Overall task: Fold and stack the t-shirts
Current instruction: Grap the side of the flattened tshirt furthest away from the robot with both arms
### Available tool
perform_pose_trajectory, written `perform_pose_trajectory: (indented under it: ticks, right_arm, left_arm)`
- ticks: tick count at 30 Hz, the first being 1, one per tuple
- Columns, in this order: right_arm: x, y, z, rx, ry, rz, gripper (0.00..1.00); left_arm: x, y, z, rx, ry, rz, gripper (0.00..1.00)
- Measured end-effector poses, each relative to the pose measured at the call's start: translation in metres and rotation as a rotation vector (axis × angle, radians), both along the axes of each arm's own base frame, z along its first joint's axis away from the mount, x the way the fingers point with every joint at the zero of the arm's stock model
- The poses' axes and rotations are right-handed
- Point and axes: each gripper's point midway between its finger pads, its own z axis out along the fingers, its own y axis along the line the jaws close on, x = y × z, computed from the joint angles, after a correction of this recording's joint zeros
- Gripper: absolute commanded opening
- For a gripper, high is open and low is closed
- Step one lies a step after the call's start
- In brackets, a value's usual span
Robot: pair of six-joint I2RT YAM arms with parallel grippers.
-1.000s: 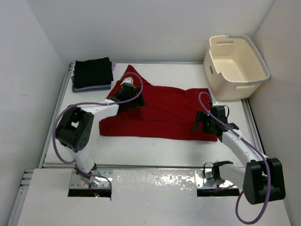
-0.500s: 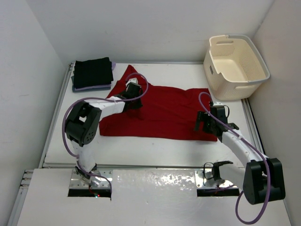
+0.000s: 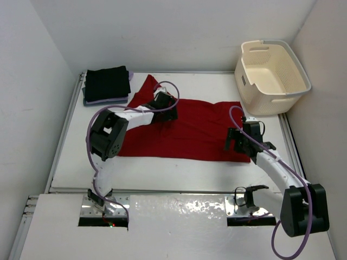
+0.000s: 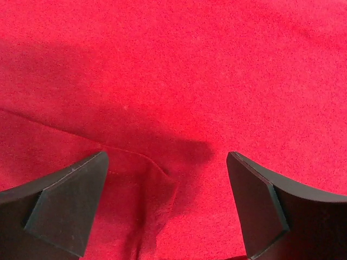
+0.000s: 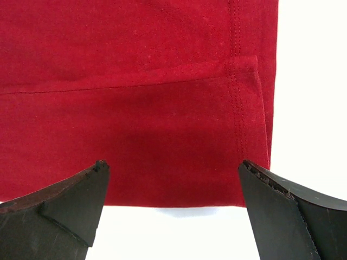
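L gripper point(image 3: 168, 107) has shifted right across red t-shirt point(image 3: 195, 130), which lies spread flat at mid-frame. R gripper point(image 3: 234, 142) is unchanged at the lower-right hem. Both stand open and empty. Step: fold start, probably. Next: pinch edges, fold, then move to folded stack point(image 3: 107, 84) upper left.

We count one red cloth t-shirt point(image 3: 195, 130) on one white table point(image 3: 162, 168). At the far left corner we see one folded black cloth shirt point(image 3: 107, 82), with pale lavender cloth point(image 3: 105, 101) under it; we cannot tell how many shirts that lower cloth makes. There is one cream plastic laundry basket point(image 3: 265, 100). We count two arms, each with one two-fingered gripper: the left gripper point(image 4: 165, 162) and the right gripper point(image 5: 173, 165).
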Motion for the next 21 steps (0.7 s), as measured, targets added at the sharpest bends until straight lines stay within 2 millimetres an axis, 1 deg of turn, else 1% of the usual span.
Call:
perform_pose_trajectory:
  ticks: [2,4,7,9,10,11,12,14,16,17,18,20,21]
  right_arm:
    - [0.0,0.001,0.001,0.002,-0.003,0.002,0.99]
    - [0.001,0.002,0.001,0.008,-0.006,0.006,0.99]
    - [0.007,0.006,0.008,0.013,-0.023,0.019,0.99]
    - [0.017,0.012,0.017,0.011,-0.041,0.039,0.99]
    - [0.024,0.015,0.022,0.008,-0.053,0.048,0.99]
    - [0.028,0.017,0.026,0.006,-0.061,0.053,0.99]
    - [0.04,0.02,0.034,0.002,-0.086,0.06,0.99]
    - [0.056,0.022,0.043,-0.012,-0.112,0.054,0.99]
    - [0.07,0.019,0.047,-0.035,-0.121,0.036,0.99]
    - [0.075,0.016,0.048,-0.052,-0.123,0.025,0.99]
    - [0.08,0.013,0.049,-0.07,-0.124,0.015,0.99]
    - [0.09,0.008,0.055,-0.104,-0.14,0.0,0.99]
    - [0.096,0.006,0.058,-0.12,-0.152,-0.01,0.99]
  left_arm:
    - [0.003,0.002,0.004,0.016,-0.008,0.007,1.0]
    - [0.011,0.002,0.015,0.021,-0.033,0.015,1.0]
    - [0.033,0.003,0.041,0.01,-0.091,0.029,1.0]
    - [0.052,0.006,0.065,-0.014,-0.139,0.046,1.0]
    - [0.064,0.012,0.078,-0.027,-0.164,0.061,1.0]
    - [0.078,0.019,0.091,-0.039,-0.191,0.077,1.0]
    - [0.095,0.029,0.104,-0.054,-0.224,0.096,1.0]
    - [0.127,0.054,0.125,-0.065,-0.293,0.136,1.0]
    - [0.154,0.077,0.133,-0.063,-0.345,0.169,1.0]
    - [0.166,0.088,0.132,-0.057,-0.357,0.185,1.0]
    - [0.178,0.099,0.127,-0.049,-0.362,0.199,1.0]
    - [0.202,0.11,0.117,-0.051,-0.375,0.201,1.0]
    - [0.212,0.112,0.108,-0.052,-0.371,0.194,1.0]
